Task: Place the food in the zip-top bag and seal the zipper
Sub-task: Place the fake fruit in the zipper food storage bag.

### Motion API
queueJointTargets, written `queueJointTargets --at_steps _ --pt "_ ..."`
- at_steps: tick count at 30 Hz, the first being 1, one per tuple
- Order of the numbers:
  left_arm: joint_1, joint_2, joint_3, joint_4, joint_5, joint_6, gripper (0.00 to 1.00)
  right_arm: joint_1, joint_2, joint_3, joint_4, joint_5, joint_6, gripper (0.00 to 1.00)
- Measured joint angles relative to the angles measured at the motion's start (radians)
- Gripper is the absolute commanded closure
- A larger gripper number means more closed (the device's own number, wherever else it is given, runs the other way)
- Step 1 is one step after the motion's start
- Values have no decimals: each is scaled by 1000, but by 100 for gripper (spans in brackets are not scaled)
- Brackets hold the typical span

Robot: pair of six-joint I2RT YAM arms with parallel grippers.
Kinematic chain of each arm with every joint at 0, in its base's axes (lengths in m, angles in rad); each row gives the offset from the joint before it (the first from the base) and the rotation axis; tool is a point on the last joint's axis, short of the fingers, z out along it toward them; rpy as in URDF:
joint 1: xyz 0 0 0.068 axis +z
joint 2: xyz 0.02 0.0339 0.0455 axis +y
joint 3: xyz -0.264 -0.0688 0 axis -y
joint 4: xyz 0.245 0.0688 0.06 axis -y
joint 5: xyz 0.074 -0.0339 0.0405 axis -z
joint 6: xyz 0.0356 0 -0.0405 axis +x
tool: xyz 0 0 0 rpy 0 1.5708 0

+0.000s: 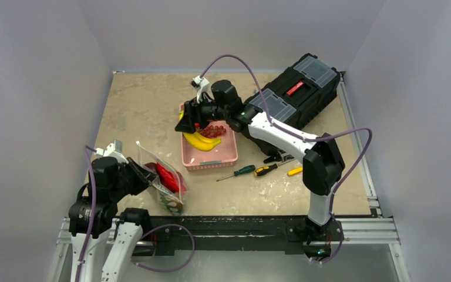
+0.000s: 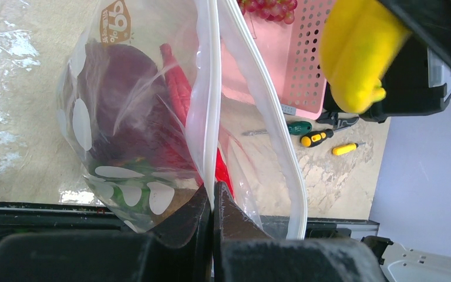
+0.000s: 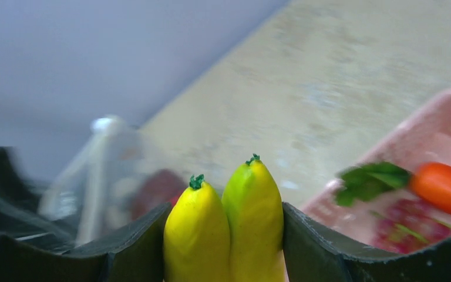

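Note:
The zip-top bag (image 1: 165, 187) stands at the near left with its mouth held open. My left gripper (image 1: 145, 177) is shut on one white zipper strip (image 2: 210, 88) at the mouth edge, and it also shows in the left wrist view (image 2: 213, 197). The other strip (image 2: 273, 135) bows away. Red food (image 2: 177, 88) and a dark purple piece (image 2: 123, 100) lie inside the bag (image 2: 82, 123). My right gripper (image 1: 189, 120) is shut on the yellow banana bunch (image 1: 202, 141) and holds it above the pink basket's left edge. The bananas (image 3: 229, 223) sit between its fingers (image 3: 135, 241). Grapes (image 1: 214, 130) and a carrot (image 3: 446, 188) lie in the basket.
The pink basket (image 1: 211, 158) sits mid-table. Three screwdrivers lie to its right: green-handled (image 1: 243, 171), black-and-yellow-handled (image 1: 267, 170) and yellow-handled (image 1: 295, 171). A black toolbox (image 1: 296, 88) stands at the back right. Grey walls close in three sides.

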Motion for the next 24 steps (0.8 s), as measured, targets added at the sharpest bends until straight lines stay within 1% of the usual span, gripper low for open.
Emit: queueJointTargets --at_steps 2,4,7,10,15,19,21,24 --pt "0 0 0 0 0 0 100 10 -20 0 59 -96 84 95" --pt "0 0 0 0 0 0 100 19 -36 -5 161 -192 197 97" --pt "0 0 0 0 1 0 100 41 -63 -51 397 -303 395 97" --pt "0 0 0 0 2 0 100 69 -74 -111 650 -359 588 97" --pt "0 0 0 0 3 0 100 145 -50 -189 1075 -364 897 97" --pt "0 -4 0 1 2 -1 100 204 24 -208 1378 -303 1114 98" --pt "0 -10 0 1 2 -3 100 221 53 -227 1464 -259 1191 98" --pt "0 -19 0 1 2 -11 100 231 70 -288 1530 -174 1265 99"
